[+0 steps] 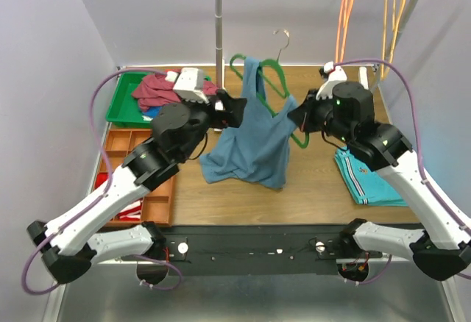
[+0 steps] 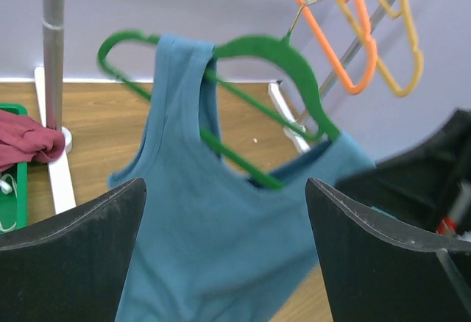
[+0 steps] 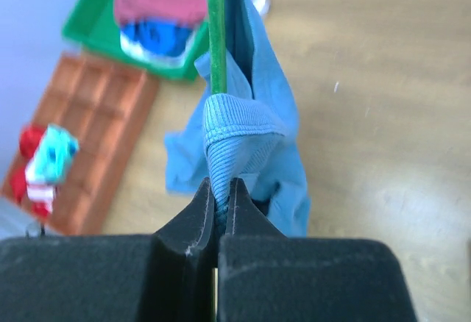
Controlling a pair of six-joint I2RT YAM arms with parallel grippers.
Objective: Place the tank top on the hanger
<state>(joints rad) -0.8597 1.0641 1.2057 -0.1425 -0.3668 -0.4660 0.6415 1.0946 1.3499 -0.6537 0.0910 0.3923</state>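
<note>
Tank top point(image 1: 254, 145) draped on the green hanger point(image 2: 294, 61), held above the worktop point(image 1: 316, 190). Right jaws pinched shut on the tank top's shoulder fabric beside the hanger's arm. Left jaws wide open, gripping nothing, facing the fabric.

slate-blue tank top point(image 1: 254, 142), green hanger point(image 2: 287, 56), maroon garment point(image 1: 156, 89), teal striped cloth point(image 1: 363, 179).

Soft ribbed cloth tank top point(image 3: 243, 123), smooth green plastic hanger point(image 2: 294, 57), matt wooden table point(image 1: 316, 182)
</note>
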